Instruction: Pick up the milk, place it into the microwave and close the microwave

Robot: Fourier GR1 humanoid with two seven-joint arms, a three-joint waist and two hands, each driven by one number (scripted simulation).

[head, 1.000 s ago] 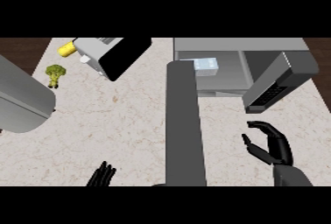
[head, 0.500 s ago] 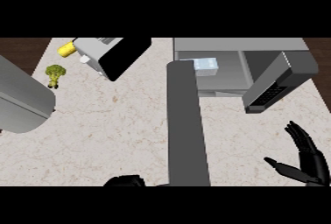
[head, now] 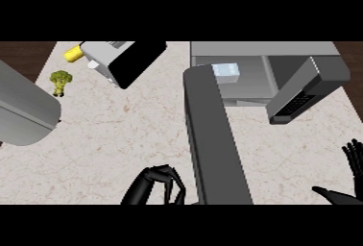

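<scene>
Milk (head: 227, 73) inside microwave (head: 262, 49) (beyond fingers (head: 352, 156))

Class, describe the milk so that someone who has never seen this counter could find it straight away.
Start at the grey microwave at the counter's far right, with its door swung open toward the viewer. Look inside its cavity, at the left, just behind the top of the door: the milk is the small pale blue and white carton there. Nothing else sits in the microwave, and no other item is boxy and pale blue.
</scene>
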